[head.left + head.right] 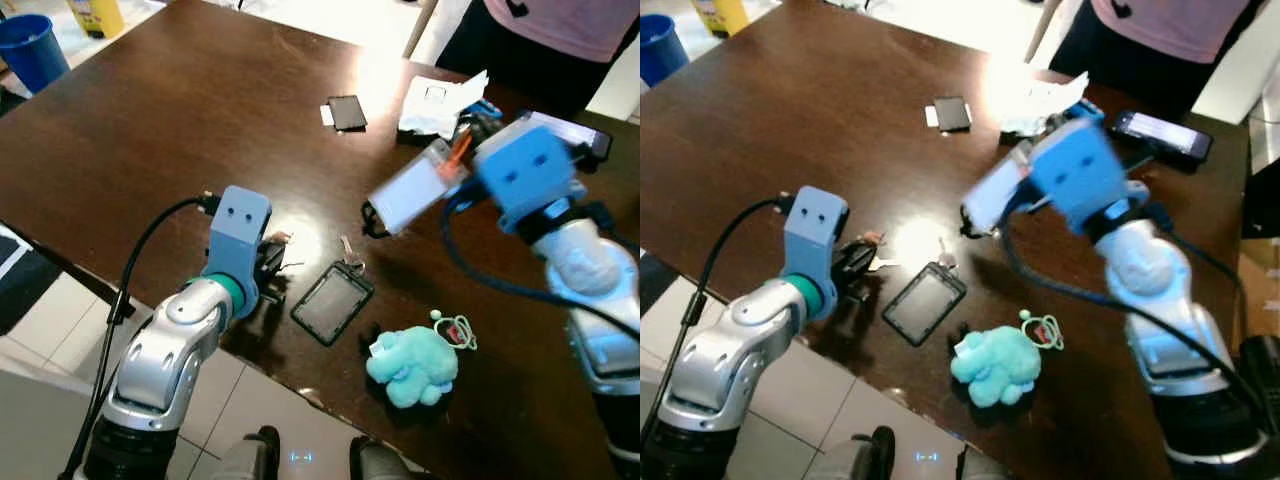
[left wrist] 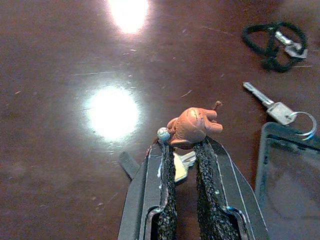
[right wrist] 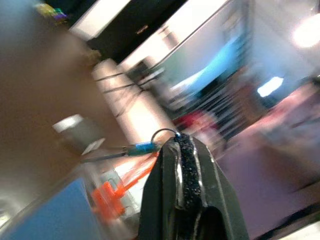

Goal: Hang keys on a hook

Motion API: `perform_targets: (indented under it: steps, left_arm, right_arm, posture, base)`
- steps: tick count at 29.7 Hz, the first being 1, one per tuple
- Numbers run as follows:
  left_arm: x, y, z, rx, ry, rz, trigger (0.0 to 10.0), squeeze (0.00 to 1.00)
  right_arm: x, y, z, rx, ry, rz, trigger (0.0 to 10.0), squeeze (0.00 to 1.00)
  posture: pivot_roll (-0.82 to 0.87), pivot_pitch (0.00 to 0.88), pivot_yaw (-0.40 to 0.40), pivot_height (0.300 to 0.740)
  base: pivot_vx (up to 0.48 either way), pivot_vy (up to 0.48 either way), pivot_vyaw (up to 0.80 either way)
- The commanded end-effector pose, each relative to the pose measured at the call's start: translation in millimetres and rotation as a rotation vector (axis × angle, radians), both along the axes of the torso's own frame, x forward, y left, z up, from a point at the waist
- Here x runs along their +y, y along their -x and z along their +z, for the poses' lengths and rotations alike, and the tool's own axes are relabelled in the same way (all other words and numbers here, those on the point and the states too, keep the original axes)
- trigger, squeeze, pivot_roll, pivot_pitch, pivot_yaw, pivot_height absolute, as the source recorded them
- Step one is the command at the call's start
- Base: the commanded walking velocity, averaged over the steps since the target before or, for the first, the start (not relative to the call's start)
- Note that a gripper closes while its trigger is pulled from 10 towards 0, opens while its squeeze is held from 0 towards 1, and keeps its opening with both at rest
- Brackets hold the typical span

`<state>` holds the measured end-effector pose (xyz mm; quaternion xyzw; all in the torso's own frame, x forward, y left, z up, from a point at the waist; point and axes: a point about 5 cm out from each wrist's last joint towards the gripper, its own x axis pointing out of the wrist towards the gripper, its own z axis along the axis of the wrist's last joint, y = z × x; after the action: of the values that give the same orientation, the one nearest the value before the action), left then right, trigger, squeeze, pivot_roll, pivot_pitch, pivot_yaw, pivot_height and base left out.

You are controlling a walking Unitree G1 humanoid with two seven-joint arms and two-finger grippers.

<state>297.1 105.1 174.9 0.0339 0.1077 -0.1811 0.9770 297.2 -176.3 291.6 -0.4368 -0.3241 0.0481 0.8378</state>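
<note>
Currently, left gripper point(image 2: 184, 150) low over the table point(image 1: 180, 120), jaws clenched on keys point(image 2: 180, 165) with an orange charm point(image 2: 192, 127) at the tips, right gripper point(image 3: 182, 145) raised, holding a clear card badge with an orange strap, motion-blurred.

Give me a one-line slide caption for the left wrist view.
Left gripper shut on a key with an orange charm above the dark table; a second key lies beside a card holder.

Two silver arms carry blue wrist housings, looping black cables and black, rough-padded fingers point(image 2: 207, 200).
</note>
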Motion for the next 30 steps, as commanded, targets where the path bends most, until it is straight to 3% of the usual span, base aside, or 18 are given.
perform_targets:
  steps: [1,4,7,9,15,17,22,26,30]
  left_arm:
    - [0.8,2.2,-5.7,0.020,0.000,0.002,10.0,0.00]
    - [0.3,2.3,-5.7,0.022,0.000,0.001,10.0,0.00]
    - [0.4,2.3,-5.5,0.022,0.000,0.001,10.0,0.00]
    - [0.6,2.3,-6.1,0.024,-0.002,0.002,10.0,0.00]
    - [0.5,2.6,-6.5,0.027,-0.004,0.000,10.0,0.00]
    - [0.5,3.4,-6.9,0.029,-0.005,0.001,10.0,0.00]
    - [1.2,4.1,-7.6,0.032,-0.006,0.003,10.0,0.00]
    - [2.4,5.0,-8.2,0.035,-0.008,0.006,10.0,0.00]
    - [2.5,5.4,-8.2,0.036,-0.009,0.007,10.0,0.00]
  right_arm:
    - [-3.3,5.6,13.8,-0.157,0.025,-0.046,10.0,0.00]
    - [-14.6,4.3,20.7,-0.253,-0.050,-0.150,10.0,0.00]
    - [-18.4,4.3,22.7,-0.277,-0.090,-0.184,10.0,0.00]
    - [-31.7,6.1,30.6,-0.361,-0.211,-0.295,10.0,0.00]
    - [-44.6,6.6,33.5,-0.414,-0.323,-0.387,10.0,0.00]
    - [-54.5,3.1,22.8,-0.402,-0.424,-0.440,10.0,0.00]
    - [-57.3,-1.2,9.3,-0.361,-0.442,-0.468,10.0,0.00]
    - [-48.9,-11.1,-13.7,-0.218,-0.453,-0.428,10.0,0.00]
    - [-42.9,-14.1,-20.8,-0.153,-0.492,-0.390,10.0,0.00]
  posture:
    - [-0.01,0.151,0.102,0.740]
    - [-0.01,0.156,0.104,0.740]
    - [-0.01,0.159,0.106,0.740]
    - [-0.01,0.162,0.108,0.740]
    - [-0.01,0.164,0.111,0.740]
    - [0.00,0.167,0.111,0.740]
    - [0.00,0.169,0.112,0.740]
    - [0.01,0.174,0.113,0.740]
    - [0.01,0.177,0.113,0.740]
  base:
    - [0.000,0.000,0.00]
    - [0.000,0.000,0.00]
    - [0.000,0.000,0.00]
    - [0.000,0.000,0.00]
    - [0.000,0.000,0.00]
    - [0.000,0.000,0.00]
    - [0.000,0.000,0.00]
    - [0.000,0.000,0.00]
    - [0.000,0.000,0.00]
